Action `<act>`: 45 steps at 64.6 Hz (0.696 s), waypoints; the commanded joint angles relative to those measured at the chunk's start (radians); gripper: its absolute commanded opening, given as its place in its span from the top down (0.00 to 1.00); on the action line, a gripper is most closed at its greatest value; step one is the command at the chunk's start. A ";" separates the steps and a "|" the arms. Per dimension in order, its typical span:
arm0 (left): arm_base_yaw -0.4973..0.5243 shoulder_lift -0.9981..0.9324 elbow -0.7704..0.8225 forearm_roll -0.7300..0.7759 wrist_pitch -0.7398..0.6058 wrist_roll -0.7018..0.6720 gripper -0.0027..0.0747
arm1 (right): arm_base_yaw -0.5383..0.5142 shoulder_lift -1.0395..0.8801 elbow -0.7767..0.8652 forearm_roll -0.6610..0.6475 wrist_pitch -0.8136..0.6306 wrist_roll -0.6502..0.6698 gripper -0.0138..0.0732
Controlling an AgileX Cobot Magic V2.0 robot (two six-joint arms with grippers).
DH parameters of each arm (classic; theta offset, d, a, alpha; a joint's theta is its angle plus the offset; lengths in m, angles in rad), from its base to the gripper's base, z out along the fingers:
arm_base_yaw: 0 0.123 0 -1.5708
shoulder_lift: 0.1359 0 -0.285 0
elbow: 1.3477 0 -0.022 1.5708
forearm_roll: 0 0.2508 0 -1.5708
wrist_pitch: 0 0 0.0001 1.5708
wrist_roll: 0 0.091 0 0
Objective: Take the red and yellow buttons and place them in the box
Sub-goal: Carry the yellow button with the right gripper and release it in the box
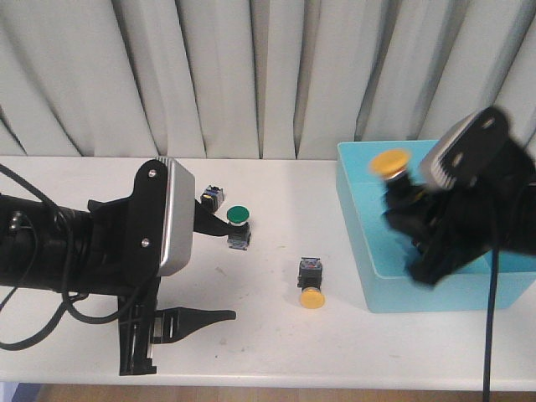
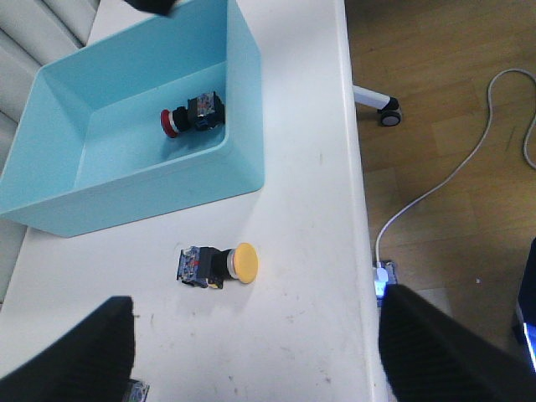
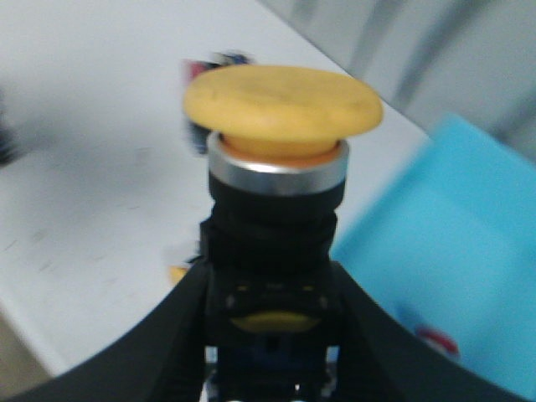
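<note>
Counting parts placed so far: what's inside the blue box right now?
One red button lies on the floor of the box. In the front view the right pincer, holding a yellow button, covers most of the interior.

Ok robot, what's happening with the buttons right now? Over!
Right end effector shut on yellow button, over box. Left end effector open, empty. Red button in box; another yellow button on table. Nothing blocking.

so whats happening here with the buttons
The right gripper is shut on a yellow button and holds it over the blue box. A red button already lies inside the box. Another yellow button and a green one still sit on the table. The left gripper is open and holds nothing.
</note>
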State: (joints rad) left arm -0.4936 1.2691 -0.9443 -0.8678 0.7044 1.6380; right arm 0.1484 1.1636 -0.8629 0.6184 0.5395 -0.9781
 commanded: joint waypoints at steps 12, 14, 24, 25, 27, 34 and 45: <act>-0.004 -0.018 -0.026 -0.044 -0.029 -0.016 0.21 | -0.206 0.287 -0.305 -0.198 0.222 0.534 0.58; -0.004 -0.018 -0.026 -0.044 -0.029 -0.016 0.21 | -0.208 0.343 -0.342 -0.216 0.248 0.575 0.57; -0.004 -0.018 -0.026 -0.045 -0.022 -0.016 0.21 | -0.203 0.544 -0.508 -0.304 0.313 0.679 0.57; -0.004 -0.018 -0.026 -0.045 -0.021 -0.016 0.21 | -0.203 0.570 -0.529 -0.308 0.320 0.684 0.57; -0.004 -0.018 -0.026 -0.045 -0.021 -0.016 0.21 | -0.203 0.614 -0.558 -0.308 0.325 0.694 0.57; -0.004 -0.018 -0.026 -0.045 -0.021 -0.016 0.21 | -0.203 0.737 -0.675 -0.320 0.347 0.700 0.57; -0.004 -0.018 -0.026 -0.045 -0.021 -0.016 0.21 | -0.193 0.922 -0.867 -0.371 0.387 0.704 0.56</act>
State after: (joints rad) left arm -0.4936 1.2691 -0.9443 -0.8678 0.7044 1.6324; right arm -0.0508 2.0686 -1.6252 0.2707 0.9235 -0.2774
